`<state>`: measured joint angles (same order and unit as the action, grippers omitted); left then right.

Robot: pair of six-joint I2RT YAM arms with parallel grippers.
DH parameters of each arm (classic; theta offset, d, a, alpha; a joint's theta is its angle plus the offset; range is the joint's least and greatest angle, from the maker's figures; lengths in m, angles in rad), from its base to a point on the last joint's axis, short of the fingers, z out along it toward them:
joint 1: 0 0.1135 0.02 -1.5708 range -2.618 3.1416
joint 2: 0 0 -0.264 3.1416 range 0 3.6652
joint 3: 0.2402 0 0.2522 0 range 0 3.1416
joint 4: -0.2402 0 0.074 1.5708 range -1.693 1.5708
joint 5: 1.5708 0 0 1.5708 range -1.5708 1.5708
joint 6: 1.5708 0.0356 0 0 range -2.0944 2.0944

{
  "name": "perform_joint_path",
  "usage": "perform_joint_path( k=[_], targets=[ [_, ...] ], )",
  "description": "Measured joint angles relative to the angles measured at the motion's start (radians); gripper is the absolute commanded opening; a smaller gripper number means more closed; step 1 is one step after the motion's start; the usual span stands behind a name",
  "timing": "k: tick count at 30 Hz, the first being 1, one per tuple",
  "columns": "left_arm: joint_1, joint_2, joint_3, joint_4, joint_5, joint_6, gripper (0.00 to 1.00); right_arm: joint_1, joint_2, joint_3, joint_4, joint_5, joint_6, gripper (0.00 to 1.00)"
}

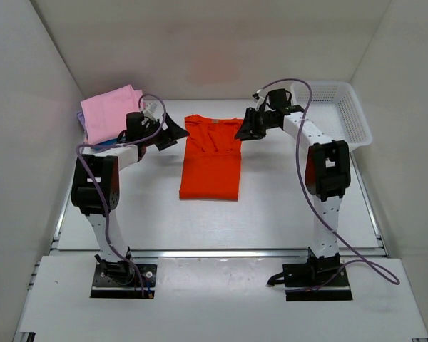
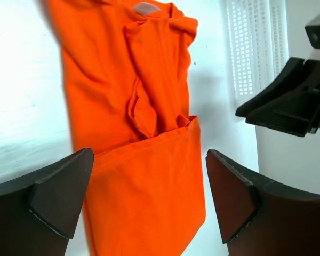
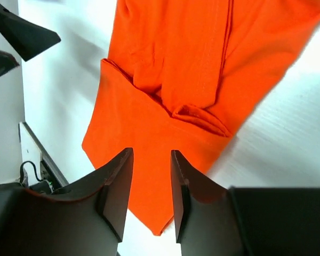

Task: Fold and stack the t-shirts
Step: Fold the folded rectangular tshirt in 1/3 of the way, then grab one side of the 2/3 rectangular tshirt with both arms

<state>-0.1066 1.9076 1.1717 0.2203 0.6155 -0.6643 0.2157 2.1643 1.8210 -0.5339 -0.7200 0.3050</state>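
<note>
The orange t-shirt [image 1: 210, 160] is laid flat (sleeves folded in, likely awaiting a crosswise fold); left gripper [image 2: 149, 160] and right gripper [image 3: 151, 154] are held over it, fingers parted, empty.

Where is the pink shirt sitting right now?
In the overhead view, the pink shirt lies folded at the far left corner of the table, beyond the left gripper and left of the orange shirt.

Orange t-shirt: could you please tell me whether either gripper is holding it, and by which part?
Nothing is held: the left gripper and right gripper both hover over the orange t-shirt, fingers apart, no cloth between them.
</note>
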Motion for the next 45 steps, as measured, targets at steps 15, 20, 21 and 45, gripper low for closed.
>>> perform_joint_path(
  k=[15, 20, 21, 45],
  targets=[
    [-0.041, -0.369, -0.512, 0.147, 0.101, -0.038, 0.33, 0.06, -0.543, -0.86, 0.286, 0.086, 0.24, 0.36],
    [-0.093, -0.472, -0.631, 0.067, -0.002, -0.009, 0.53, 0.113, -0.614, -1.061, 0.416, 0.097, 0.393, 0.37],
    [-0.095, -0.475, -0.639, 0.054, -0.022, -0.008, 0.53, 0.124, -0.614, -1.075, 0.434, 0.106, 0.417, 0.37],
    [-0.18, -0.32, -0.638, -0.023, -0.13, -0.05, 0.0, 0.191, -0.496, -1.125, 0.583, 0.216, 0.559, 0.0]
  ],
)
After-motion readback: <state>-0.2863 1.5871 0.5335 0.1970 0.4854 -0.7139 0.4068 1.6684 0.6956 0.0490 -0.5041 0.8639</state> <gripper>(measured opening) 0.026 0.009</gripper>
